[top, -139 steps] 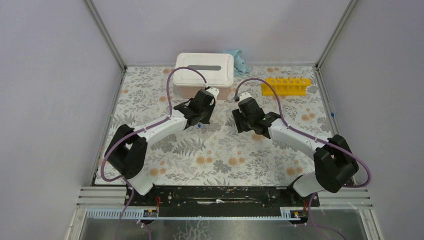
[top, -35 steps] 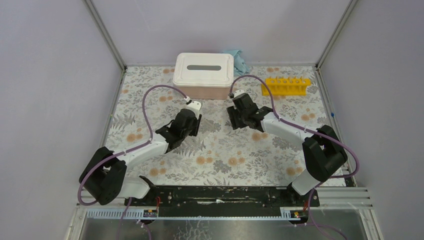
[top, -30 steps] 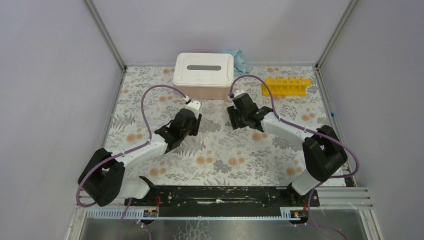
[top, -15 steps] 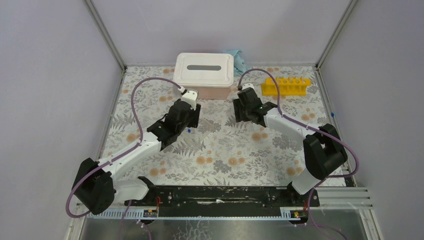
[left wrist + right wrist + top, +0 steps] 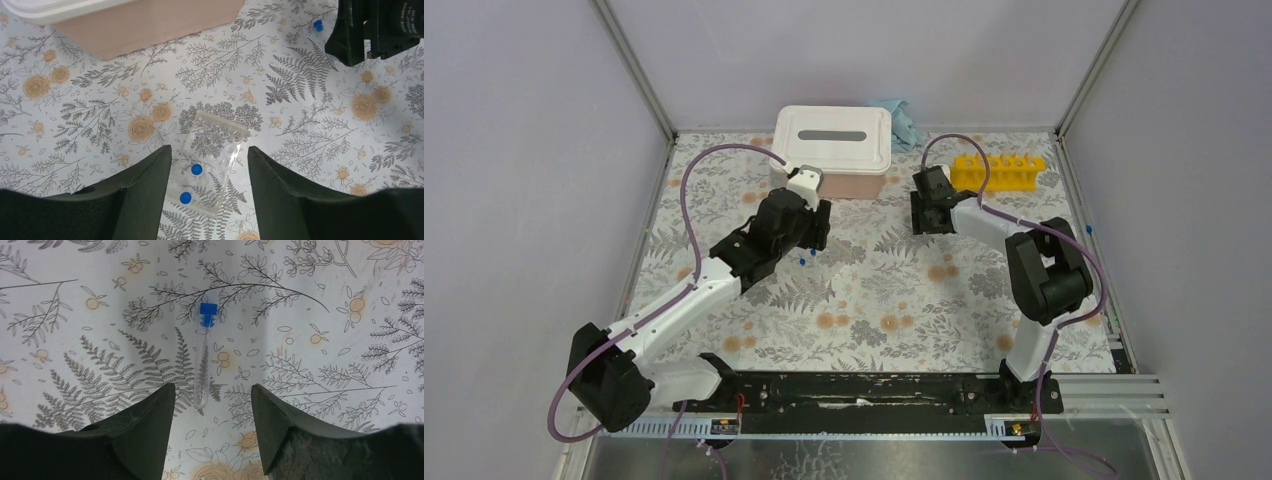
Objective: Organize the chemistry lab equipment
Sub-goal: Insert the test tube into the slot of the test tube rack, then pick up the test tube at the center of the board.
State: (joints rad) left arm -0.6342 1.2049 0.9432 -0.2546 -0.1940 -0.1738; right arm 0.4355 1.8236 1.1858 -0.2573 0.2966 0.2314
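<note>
Two grippers hang over the flowered table (image 5: 874,300), each above tube stock.
- Left gripper (image 5: 210,192): jaws apart, nothing held, above the table's middle, left of centre.
- Clear tube rack (image 5: 214,145): stands on the table between the left jaws and seems to touch neither. Two capped tubes (image 5: 196,169) appear to be inside it (only the blue caps read clearly).
- White-lidded box (image 5: 832,140): centre of the far edge, lid on.
- Teal cloth (image 5: 904,120): just behind the box's right corner.
- Right gripper (image 5: 211,390): jaws apart, empty, low over the table, right of centre toward the far edge.
- Single blue-capped tube (image 5: 202,360): flat on the table, cap pointing away from the wrist and closed end between the jaw tips, not gripped.
- Yellow test-tube rack (image 5: 997,172): by the far right corner, just beside the right gripper (whether its holes are filled cannot be told).
- Step in hand, as judged: collecting loose tubes for the rack.
- Next move, as judged: the right arm lowers straight down and closes across the tube's body. It then tips the tube upright before seeking a hole. The left arm stays up off the clear rack.
</note>
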